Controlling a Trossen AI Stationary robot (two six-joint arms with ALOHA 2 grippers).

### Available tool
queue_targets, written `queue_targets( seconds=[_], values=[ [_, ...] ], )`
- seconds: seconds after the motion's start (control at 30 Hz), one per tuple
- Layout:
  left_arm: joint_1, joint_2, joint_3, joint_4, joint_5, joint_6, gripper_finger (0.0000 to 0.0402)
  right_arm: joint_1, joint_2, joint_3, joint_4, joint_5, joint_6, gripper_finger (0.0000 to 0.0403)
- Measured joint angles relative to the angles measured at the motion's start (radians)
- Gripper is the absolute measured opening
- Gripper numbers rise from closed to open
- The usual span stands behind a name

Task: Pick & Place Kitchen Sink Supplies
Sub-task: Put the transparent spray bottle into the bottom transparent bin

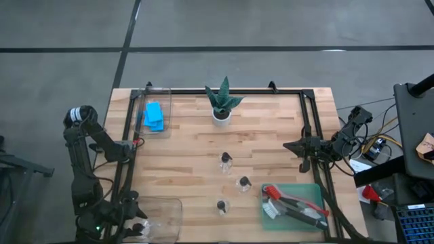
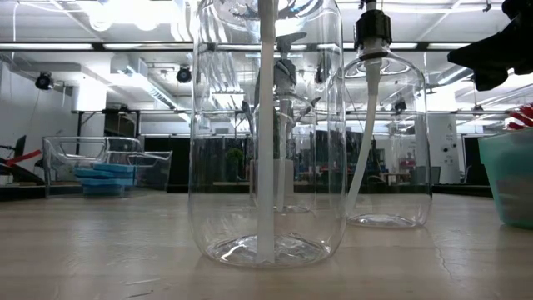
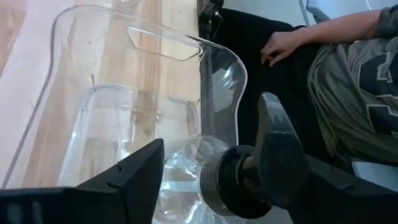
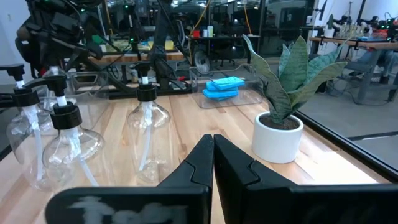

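Note:
Three small clear black-capped bottles stand upright mid-table; the low view looks through the nearest bottle. A fourth bottle sits between the fingers of my left gripper, in an open clear bin at the table's near-left corner. Blue sponges lie stacked in another clear bin at the far left. Red-and-black brushes lie in the green tray. My right gripper is shut and hangs above the table's right side, touching nothing. My left gripper is opening around the top of the bottle. One finger is on each side of the black pump cap. The bottle stands upright in the bin.
A green plant in a white pot stands at the far middle of the table. A black frame rail borders the table. A person's hand and torso show beyond the near-left bin. Bare wood lies between the bottles and the sponge bin.

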Motion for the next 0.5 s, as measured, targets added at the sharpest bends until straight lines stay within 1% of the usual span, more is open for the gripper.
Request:
queue_targets(
  seconds=[0.1, 0.2, 0.5],
  values=[
    [0.000, 0.000, 0.000, 0.013, 0.018, 0.004, 0.0299, 0.000, 0.000, 0.000, 0.000, 0.000, 0.000, 0.0008],
    [0.000, -0.002, 0.003, 0.058, 0.040, 0.054, 0.0311, 0.000, 0.000, 0.000, 0.000, 0.000, 0.000, 0.0008],
    [-0.002, -0.027, 0.003, 0.042, 0.058, 0.094, 0.0314, 0.000, 0.000, 0.000, 0.000, 0.000, 0.000, 0.0008]
  ],
)
